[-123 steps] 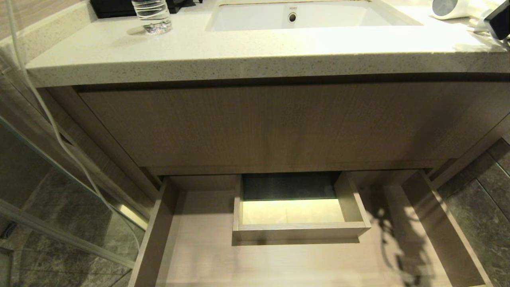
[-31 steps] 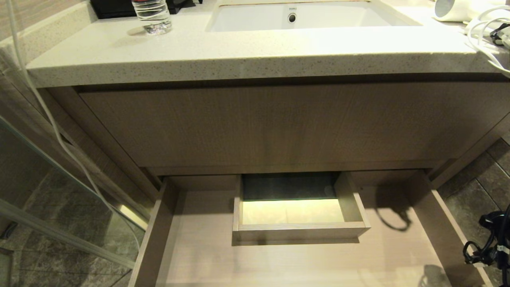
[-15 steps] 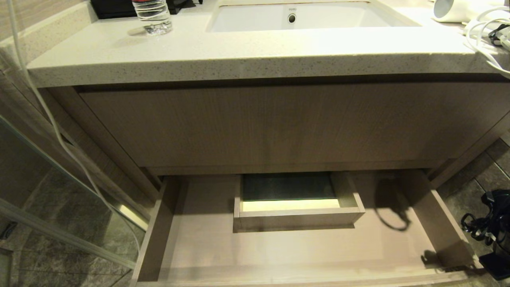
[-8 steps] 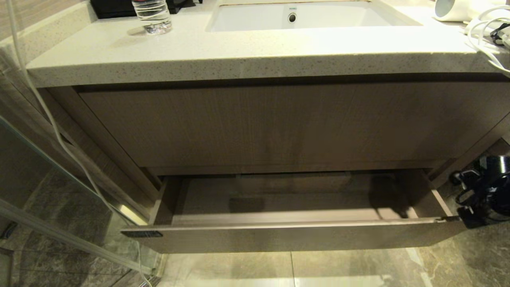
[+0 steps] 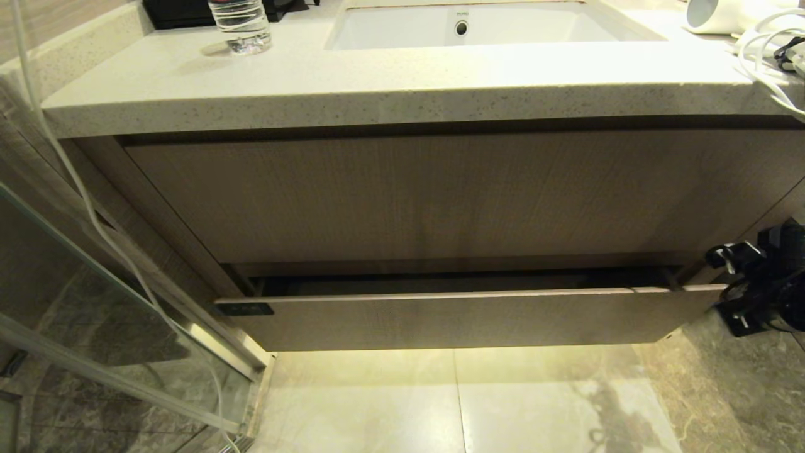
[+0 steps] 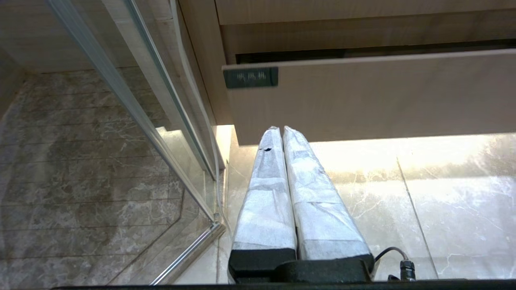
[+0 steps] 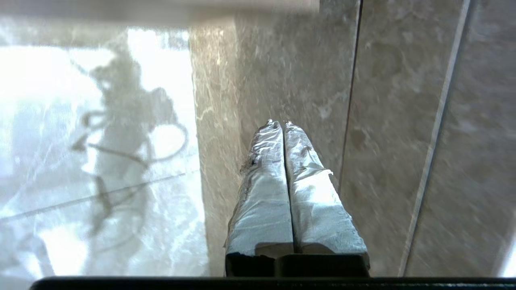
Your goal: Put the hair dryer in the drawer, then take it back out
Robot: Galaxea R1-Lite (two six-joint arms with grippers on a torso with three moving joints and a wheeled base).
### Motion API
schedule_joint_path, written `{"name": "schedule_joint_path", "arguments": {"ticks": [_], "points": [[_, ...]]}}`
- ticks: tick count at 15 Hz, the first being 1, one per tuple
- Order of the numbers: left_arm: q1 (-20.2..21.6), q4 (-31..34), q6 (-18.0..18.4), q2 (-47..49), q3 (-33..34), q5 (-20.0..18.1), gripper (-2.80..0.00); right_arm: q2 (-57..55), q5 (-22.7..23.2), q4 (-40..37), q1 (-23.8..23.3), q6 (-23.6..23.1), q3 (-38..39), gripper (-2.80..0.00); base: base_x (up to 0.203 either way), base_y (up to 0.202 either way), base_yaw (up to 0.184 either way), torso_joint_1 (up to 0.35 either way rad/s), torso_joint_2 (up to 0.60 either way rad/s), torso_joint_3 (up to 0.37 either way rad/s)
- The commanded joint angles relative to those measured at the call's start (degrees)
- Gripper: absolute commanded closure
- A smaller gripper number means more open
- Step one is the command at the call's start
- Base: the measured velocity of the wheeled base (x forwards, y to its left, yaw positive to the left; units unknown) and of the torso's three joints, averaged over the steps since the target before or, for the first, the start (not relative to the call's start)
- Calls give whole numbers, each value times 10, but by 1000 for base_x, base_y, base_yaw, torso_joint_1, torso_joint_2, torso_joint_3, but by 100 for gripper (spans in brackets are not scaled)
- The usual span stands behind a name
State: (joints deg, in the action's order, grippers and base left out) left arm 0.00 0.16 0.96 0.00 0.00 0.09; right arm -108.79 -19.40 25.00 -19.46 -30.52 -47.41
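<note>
Fingers [image 7: 266, 161] pressed together and empty, the right gripper [image 7: 282, 125] beside the drawer [image 5: 465, 318] risks snagging its corner, leaving it ajar.

Head camera looks down over the vanity surface [image 5: 390, 94]; left wrist camera, low, shares the drawer [image 6: 363, 92]; right wrist faces floor [image 7: 403, 121].

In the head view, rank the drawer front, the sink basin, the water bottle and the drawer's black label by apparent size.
1. drawer front
2. sink basin, partly cropped
3. water bottle, cropped too
4. black label
</note>
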Motion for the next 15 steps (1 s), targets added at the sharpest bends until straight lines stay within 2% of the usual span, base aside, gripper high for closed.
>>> {"name": "schedule_joint_path", "arguments": {"ticks": [1,3,6,9,13,15], "points": [[0,0,0,0,0,0,0,38,0,2,1,-6,23,0,0,0,0,0,0,0],[0,0,0,0,0,0,0,47,10,7,1,-19,42,0,0,0,0,0,0,0],[0,0,0,0,0,0,0,26,67,37,3,-56,47,0,0,0,0,0,0,0],[0,0,0,0,0,0,0,-22,120,103,8,-86,45,0,0,0,0,0,0,0],[0,0,0,0,0,0,0,-94,134,209,18,-114,31,0,0,0,0,0,0,0],[0,0,0,0,0,0,0,-140,139,259,30,-119,-2,0,0,0,0,0,0,0]]}}
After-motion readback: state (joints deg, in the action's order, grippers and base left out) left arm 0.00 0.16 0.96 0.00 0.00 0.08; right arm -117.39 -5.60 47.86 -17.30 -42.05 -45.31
